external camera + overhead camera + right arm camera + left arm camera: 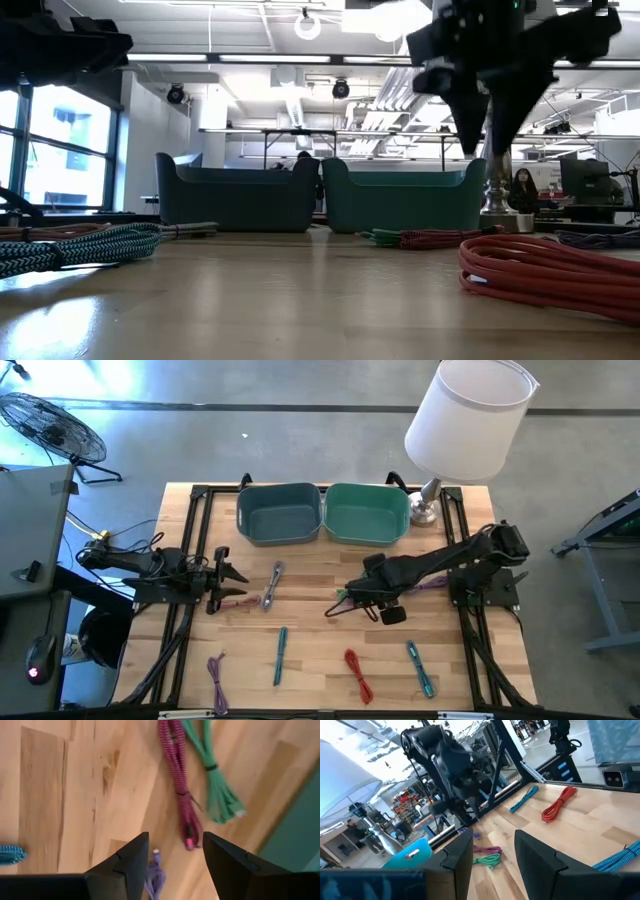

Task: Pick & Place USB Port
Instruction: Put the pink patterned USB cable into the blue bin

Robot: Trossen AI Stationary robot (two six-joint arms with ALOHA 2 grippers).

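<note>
Several bundled USB cables lie flat on the wooden table. A magenta cable (176, 775) and a green cable (216, 785) lie side by side under my right gripper (175, 862), which is open and hovers above the table (489, 125) near its middle (338, 603). A purple cable (155, 879) shows between its fingers, lower down. My left gripper (236, 577) is open at the table's left side, level, pointing right (495, 857). A dark pinkish cable (243, 600) and a grey one (273, 584) lie close to it. It touches neither.
Two bins stand at the far edge: blue-grey (279, 514) and teal-green (367, 512). A white-shaded lamp (467, 418) stands at the far right. Near the front lie a purple (217, 682), a teal (281, 655), a red (358, 673) and a blue-teal cable (420, 666).
</note>
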